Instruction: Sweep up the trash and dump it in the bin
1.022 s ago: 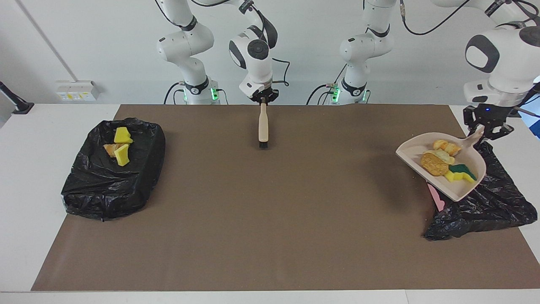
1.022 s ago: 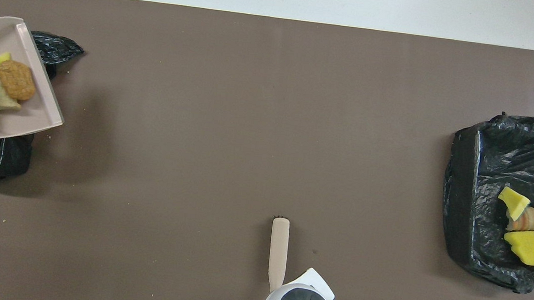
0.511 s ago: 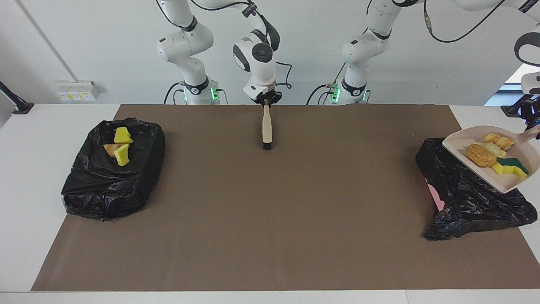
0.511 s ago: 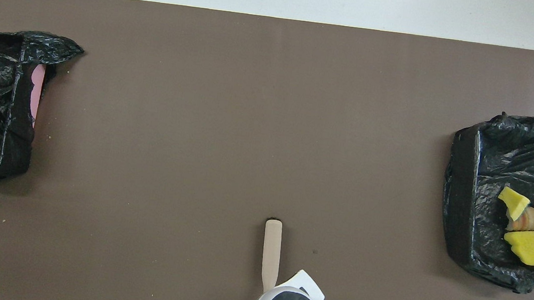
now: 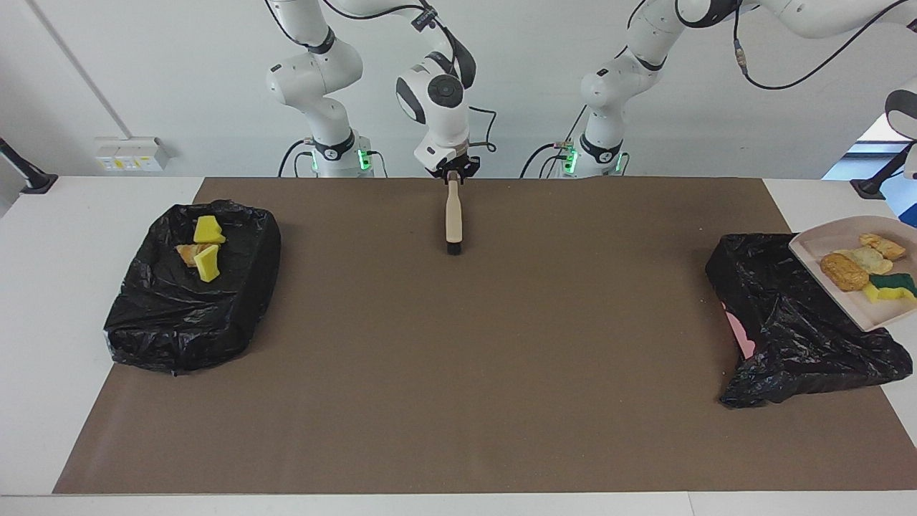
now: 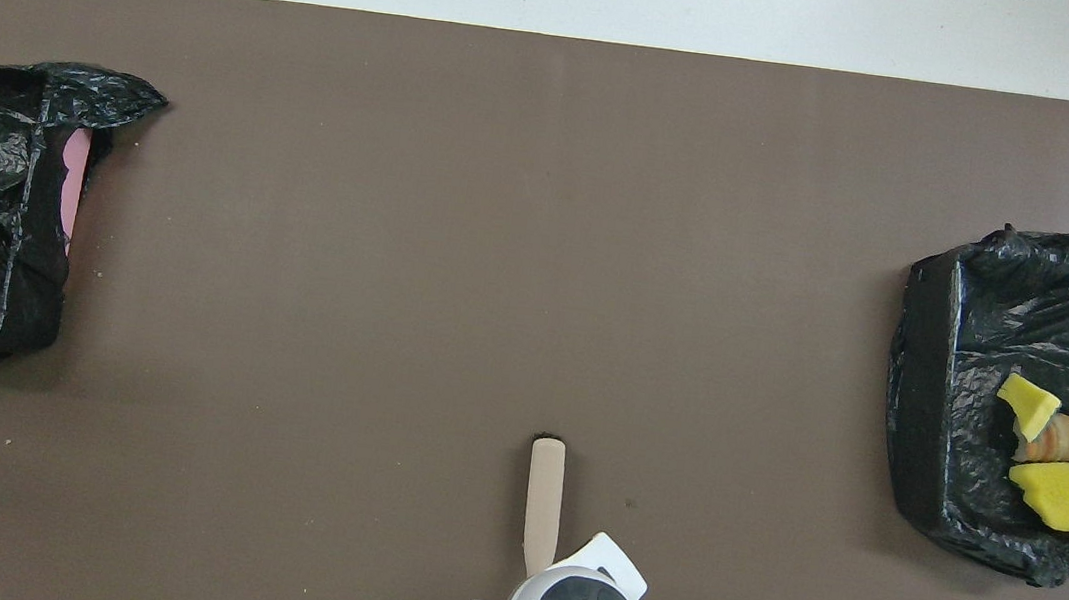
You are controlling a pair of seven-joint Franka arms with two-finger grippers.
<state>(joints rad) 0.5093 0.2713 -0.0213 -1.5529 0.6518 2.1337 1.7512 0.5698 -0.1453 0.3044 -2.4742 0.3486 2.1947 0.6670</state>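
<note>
At the left arm's end of the surface, four pieces of trash point(image 5: 844, 271) sit in a dustpan point(image 5: 813, 247) that is up in the air over the outer part of a crumpled black bag point(image 5: 795, 337). They are a brown round lump, a pale lump, an orange lump and a yellow-green sponge point(image 5: 888, 287). The pan's handle is cut off by the frame edge. The left fingers are out of frame there, closed, so the trash is well apart from any visible fingers. The pan's open lip faces the middle of the brown mat point(image 5: 458, 358) and its floor is tilted.

The other three pieces (two yellow chunks, one bread lump) lie bunched in the black-lined bin point(image 5: 190, 308) at the right arm's end.

The right fingers point(image 5: 447, 170) are at the handle end of the brush point(image 5: 453, 218), at the mat edge nearest the robots; can't tell if they grip it or are open. The brush's long axis runs straight away from the robots, bristles at the farther end. The mat between bin and bag is open room.
</note>
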